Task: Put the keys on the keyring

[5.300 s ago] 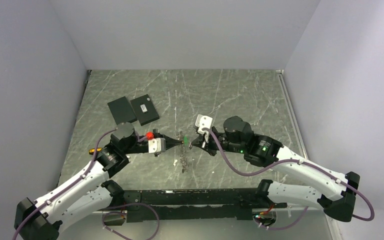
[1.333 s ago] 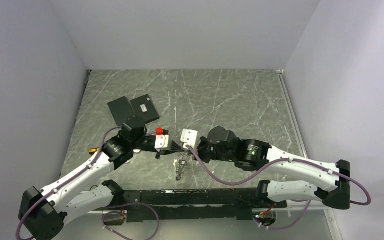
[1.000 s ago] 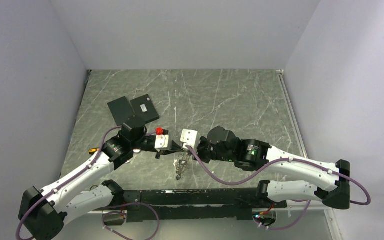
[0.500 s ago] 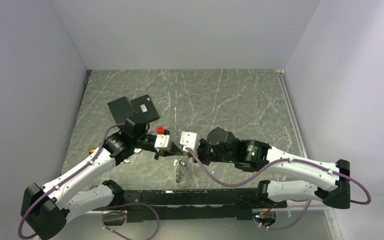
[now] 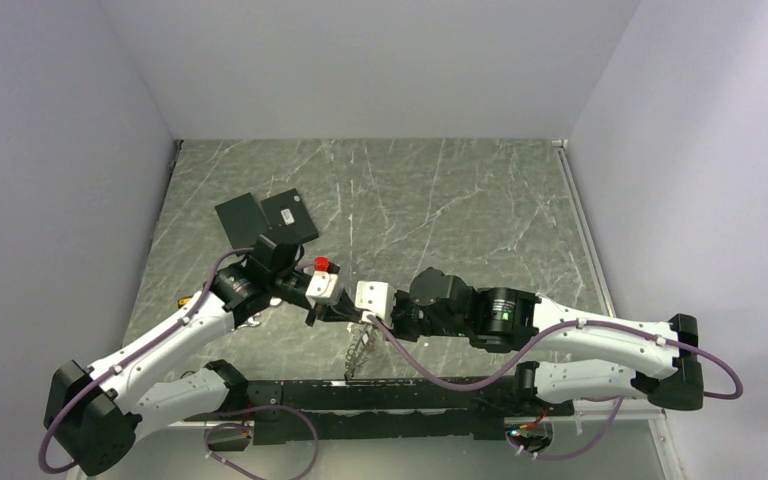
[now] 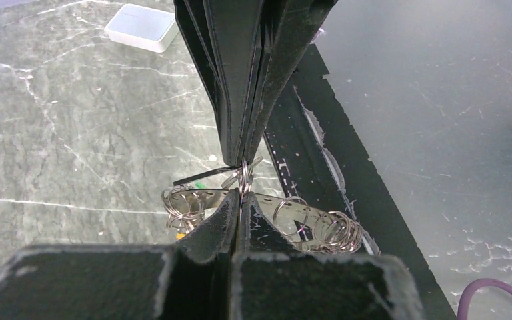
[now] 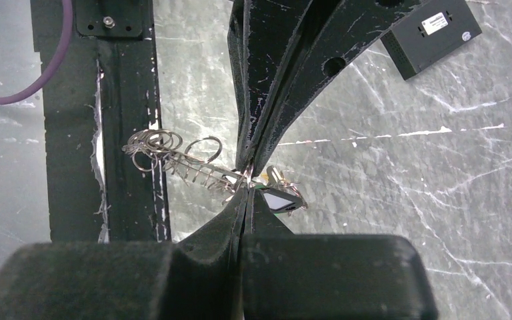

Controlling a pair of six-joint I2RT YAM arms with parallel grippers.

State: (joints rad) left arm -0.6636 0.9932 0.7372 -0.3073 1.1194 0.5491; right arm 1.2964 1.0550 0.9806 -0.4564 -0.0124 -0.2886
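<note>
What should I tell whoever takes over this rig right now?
Left gripper: shut, pinching the keyring.
Right gripper: shut, tip to tip with the left, pinching the same ring cluster.
Things: the keyring's chain hangs below the two tips, near the front edge. One black-headed key sits right beside the pinch.
Done: the ring is held up between both arms.
Left: I cannot tell whether any key is threaded. Check that first, then thread the keys.

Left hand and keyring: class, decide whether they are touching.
Touching. In the left wrist view the left hand is shut on the keyring, its thin loop pinched between the fingertips with no gap.
</note>
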